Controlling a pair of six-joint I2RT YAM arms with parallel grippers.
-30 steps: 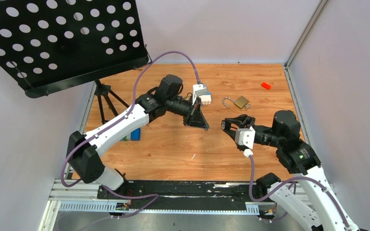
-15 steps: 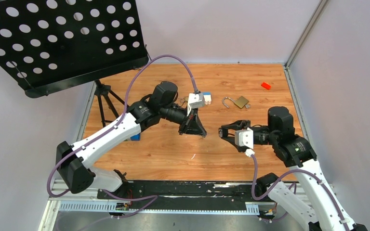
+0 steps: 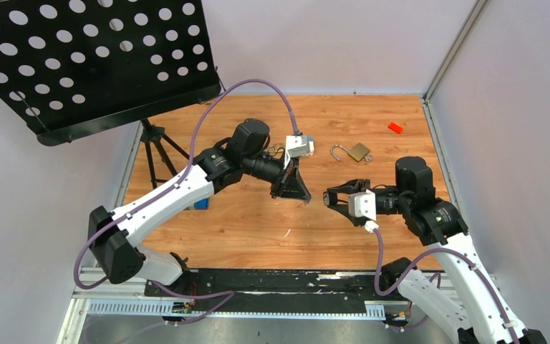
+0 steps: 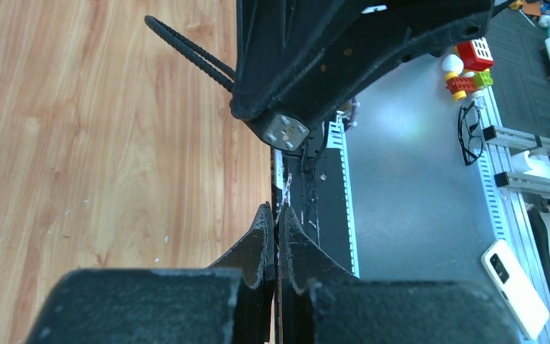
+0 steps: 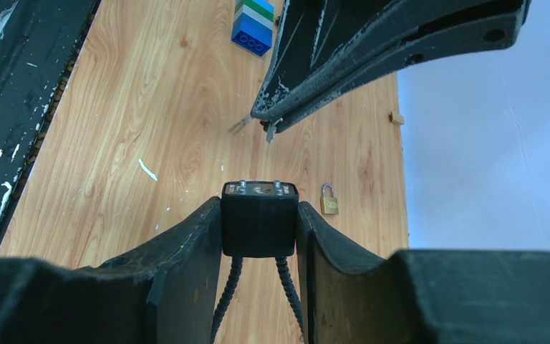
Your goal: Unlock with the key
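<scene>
My left gripper (image 3: 305, 197) is shut on the key, a thin grey sliver whose tip sticks out past the fingertips (image 4: 284, 190). In the right wrist view the key (image 5: 242, 125) pokes from the left fingers (image 5: 344, 64) just above the lock. My right gripper (image 3: 327, 198) is shut on the blocky black end of a black cable lock (image 5: 259, 218), its metal face turned toward the key. In the left wrist view that lock face (image 4: 286, 132) hangs a short way beyond the key tip, apart from it.
An open brass padlock (image 3: 358, 151) lies at the back right, with a red piece (image 3: 395, 127) beyond it. A small shut brass padlock (image 5: 329, 200) lies on the wood. Stacked blue and green bricks (image 5: 253, 25) and a perforated stand (image 3: 79, 57) on a tripod are at the left.
Both grippers have shifted a little toward me, the right one with the lock. The gap between key and lock is about the same.
</scene>
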